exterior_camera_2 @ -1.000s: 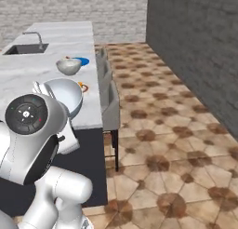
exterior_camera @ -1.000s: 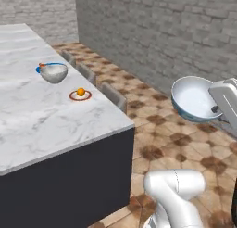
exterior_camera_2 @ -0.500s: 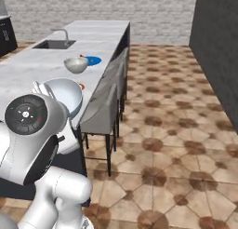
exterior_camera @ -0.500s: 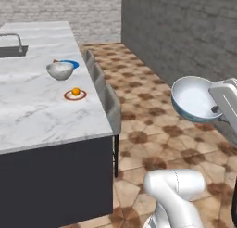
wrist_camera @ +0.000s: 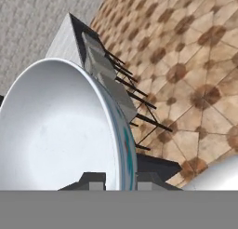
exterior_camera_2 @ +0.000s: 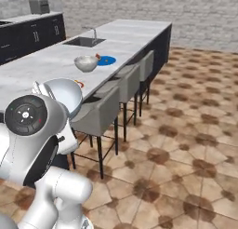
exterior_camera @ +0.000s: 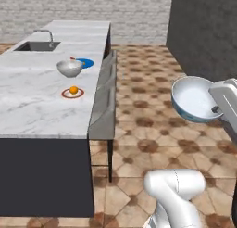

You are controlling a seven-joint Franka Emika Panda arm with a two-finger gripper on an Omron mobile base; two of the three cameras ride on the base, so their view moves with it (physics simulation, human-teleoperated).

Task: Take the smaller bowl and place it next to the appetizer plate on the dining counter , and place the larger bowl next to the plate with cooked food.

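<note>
While my pincer (wrist_camera: 120, 180) pinches the rim of the smaller bowl (exterior_camera: 194, 99) at the left base view's right edge, off the tabletop (exterior_camera: 32, 102), I judge it light, rigid, slick-glazed; a rim hold suits.

The gripper (wrist_camera: 120, 178) tips are mostly cut off at the hand view's bottom, the smaller bowl (wrist_camera: 60, 130) runs past its left edge, and the larger bowl (exterior_camera: 69, 68) hides part of the plate with cooked food (exterior_camera: 86, 63).

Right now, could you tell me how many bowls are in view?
2: the smaller bowl is held in the gripper over the floor; the larger bowl sits on the dining counter beside the blue plate.
</note>
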